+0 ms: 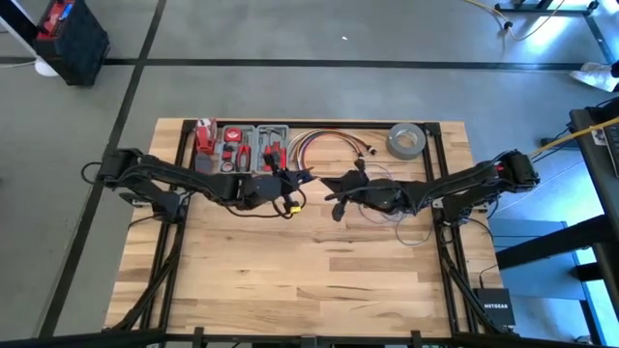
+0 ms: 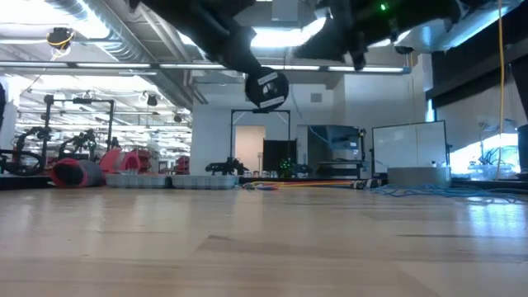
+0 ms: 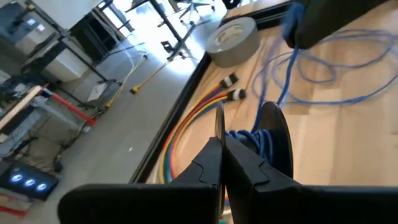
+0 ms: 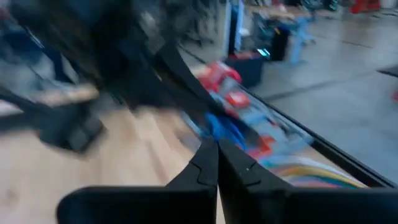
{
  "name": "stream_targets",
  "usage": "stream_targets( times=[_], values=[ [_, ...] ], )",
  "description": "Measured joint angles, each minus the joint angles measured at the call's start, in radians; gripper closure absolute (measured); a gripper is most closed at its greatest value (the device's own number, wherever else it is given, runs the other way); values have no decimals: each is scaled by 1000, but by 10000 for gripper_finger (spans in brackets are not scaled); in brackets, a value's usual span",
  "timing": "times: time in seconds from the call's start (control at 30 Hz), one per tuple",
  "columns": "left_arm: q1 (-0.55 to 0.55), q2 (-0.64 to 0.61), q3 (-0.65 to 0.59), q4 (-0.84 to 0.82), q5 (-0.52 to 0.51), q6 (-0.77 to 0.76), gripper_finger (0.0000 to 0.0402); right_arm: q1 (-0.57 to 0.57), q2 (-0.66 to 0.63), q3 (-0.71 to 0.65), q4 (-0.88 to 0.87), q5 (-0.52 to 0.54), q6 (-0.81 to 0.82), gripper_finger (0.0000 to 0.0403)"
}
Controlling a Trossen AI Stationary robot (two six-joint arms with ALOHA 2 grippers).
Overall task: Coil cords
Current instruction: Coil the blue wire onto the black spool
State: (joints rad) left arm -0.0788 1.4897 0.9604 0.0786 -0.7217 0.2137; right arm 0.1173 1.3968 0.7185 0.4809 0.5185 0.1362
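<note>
i'm looking at a bench [image 1: 290,280] of pale wood planks, smooth with a soft sheen and visible grain. the tape roll [image 1: 406,140] looks like grey cloth-backed tape, slightly glossy. the thin wire [image 3: 323,93] reads as blue plastic-sheathed, smooth. the round disc [image 3: 277,143] is matt black plastic. the cable bundle [image 3: 186,127] has shiny coloured plastic jackets with metal plug ends. my left gripper [image 3: 222,149] fingers are matt black plastic. the floor [image 1: 319,29] is dull grey concrete.
</note>
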Motion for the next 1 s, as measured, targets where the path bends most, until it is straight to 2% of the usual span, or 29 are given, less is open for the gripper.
stream_targets(
  times=[0.1, 0.27, 0.37, 0.57, 0.77, 1.0],
  values=[
    [15, 19, 0, 33, 41, -20, 402, 0, 35, 0, 95, -49, -1, 401],
    [29, 27, 1, 112, 41, -57, 401, 0, 102, 0, 147, -92, 25, 401],
    [27, 27, 1, 147, 44, -59, 401, 0, 135, 4, 185, -94, 36, 401],
    [22, 27, 1, 187, 135, -91, 402, 0, 214, 58, 184, -94, 15, 400],
    [-5, 3, 1, 184, 136, -77, 402, 0, 246, 69, 117, -83, 9, 400],
    [-49, -78, 0, 73, 135, -78, 401, 1, 241, 72, -52, 26, -40, 400]
  ],
)
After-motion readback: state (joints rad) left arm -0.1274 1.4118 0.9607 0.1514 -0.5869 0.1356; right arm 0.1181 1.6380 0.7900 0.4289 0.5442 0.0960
